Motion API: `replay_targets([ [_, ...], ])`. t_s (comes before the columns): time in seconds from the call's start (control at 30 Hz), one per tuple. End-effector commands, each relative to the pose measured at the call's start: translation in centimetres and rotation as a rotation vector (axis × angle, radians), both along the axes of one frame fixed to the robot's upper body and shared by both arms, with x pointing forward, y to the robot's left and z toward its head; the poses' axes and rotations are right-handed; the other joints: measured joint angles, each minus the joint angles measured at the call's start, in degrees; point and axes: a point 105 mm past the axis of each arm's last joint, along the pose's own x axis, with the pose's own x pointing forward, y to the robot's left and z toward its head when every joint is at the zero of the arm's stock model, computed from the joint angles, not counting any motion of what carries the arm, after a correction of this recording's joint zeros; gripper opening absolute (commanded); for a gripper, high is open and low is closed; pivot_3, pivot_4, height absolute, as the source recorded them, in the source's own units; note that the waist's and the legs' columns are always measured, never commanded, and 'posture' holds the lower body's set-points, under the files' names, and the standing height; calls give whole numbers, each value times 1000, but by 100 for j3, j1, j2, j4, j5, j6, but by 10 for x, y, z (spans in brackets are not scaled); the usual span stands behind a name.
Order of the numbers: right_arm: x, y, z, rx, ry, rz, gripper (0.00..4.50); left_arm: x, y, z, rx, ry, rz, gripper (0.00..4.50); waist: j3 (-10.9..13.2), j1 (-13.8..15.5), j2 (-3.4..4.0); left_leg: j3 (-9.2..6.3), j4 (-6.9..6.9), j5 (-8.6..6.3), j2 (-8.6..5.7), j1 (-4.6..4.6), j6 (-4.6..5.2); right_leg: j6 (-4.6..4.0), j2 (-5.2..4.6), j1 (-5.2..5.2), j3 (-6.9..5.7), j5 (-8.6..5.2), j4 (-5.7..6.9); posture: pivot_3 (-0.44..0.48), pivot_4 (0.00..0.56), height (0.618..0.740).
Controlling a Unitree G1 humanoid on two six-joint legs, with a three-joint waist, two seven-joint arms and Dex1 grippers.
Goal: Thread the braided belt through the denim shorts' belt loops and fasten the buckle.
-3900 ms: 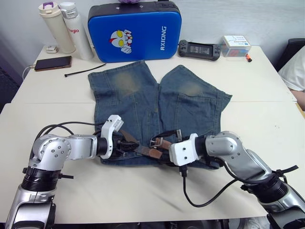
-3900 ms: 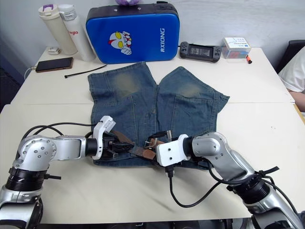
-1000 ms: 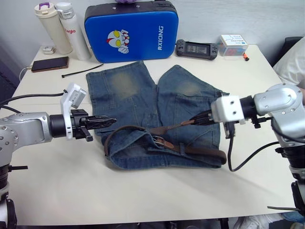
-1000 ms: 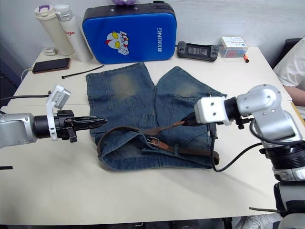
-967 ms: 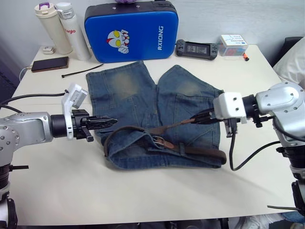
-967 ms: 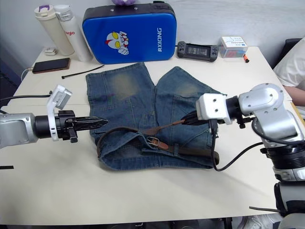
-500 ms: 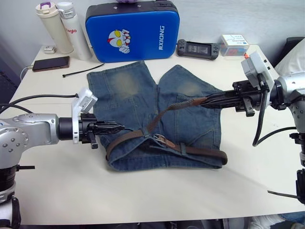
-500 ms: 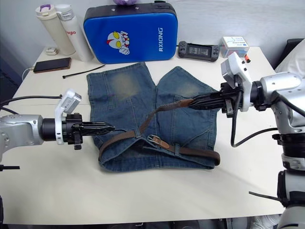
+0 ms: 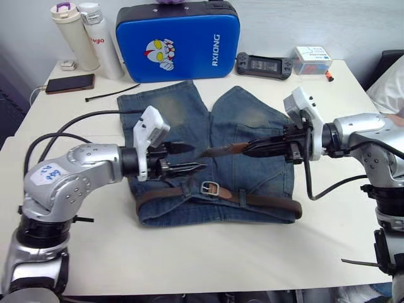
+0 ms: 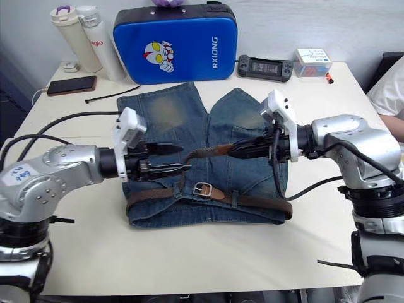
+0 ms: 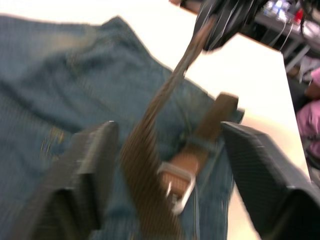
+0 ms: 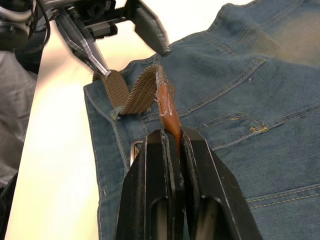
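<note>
Right gripper (image 12: 172, 145) pinches the braided belt (image 12: 145, 92) tip.
Left gripper (image 9: 183, 158), wide open at 9 o'clock, straddles the strap above the denim shorts (image 9: 252, 126).

The braided belt (image 9: 265, 201) is disappearing in stretches under the waistband of the denim shorts (image 9: 252, 126), so the belt loops are proving too small to pick out. In the left wrist view the buckle (image 11: 177, 182) is blurring, its prong unreadable. The belt's tan tip is vanishing between the right gripper (image 12: 171, 142)'s fingers.
</note>
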Motion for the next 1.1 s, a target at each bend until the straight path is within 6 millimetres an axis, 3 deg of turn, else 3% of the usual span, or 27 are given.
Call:
replay_targets([
  [0.03,-6,2,13,23,-45,1,0,3,-10,14,-15,-89,5,3514,0,-5,0,0,0,0,0,-1,0,0,1,0,0,0,-1,0,150,725],
  [0.23,-10,3,16,37,-42,-2,0,8,-15,-4,69,-103,-10,3514,0,-8,0,2,-2,0,1,1,1,0,6,0,-1,0,0,0,150,725],
  [0.33,-10,2,18,52,-38,-12,0,13,-12,-14,81,-66,3,2816,0,-7,0,2,-2,1,1,1,1,0,7,0,-1,0,0,0,150,725],
  [0.53,-9,0,14,54,-19,-25,0,9,-17,-18,53,-42,-44,143,0,3,0,1,0,3,0,-1,6,0,5,0,-3,0,-1,0,150,725],
  [0.7,3,-5,6,45,-13,-110,0,11,-13,-16,31,-27,-22,65,0,-6,0,1,0,4,0,-1,7,0,2,0,-2,0,0,0,150,725],
  [0.87,3,-13,-6,-21,-60,-135,1959,21,4,-19,17,17,73,0,0,-4,0,1,0,4,0,-1,8,0,1,0,-2,0,0,0,150,725],
  [1.03,-9,-6,-43,-128,-162,-66,4455,32,31,-33,-13,133,217,0,-1,-3,-1,-1,1,5,-3,-1,9,1,0,1,-4,1,0,0,150,725],
  [1.1,-17,6,-62,-161,-213,-21,4455,34,41,-41,44,134,258,0,0,-15,-1,-1,0,5,0,2,9,1,-2,1,-2,1,3,0,150,725],
])
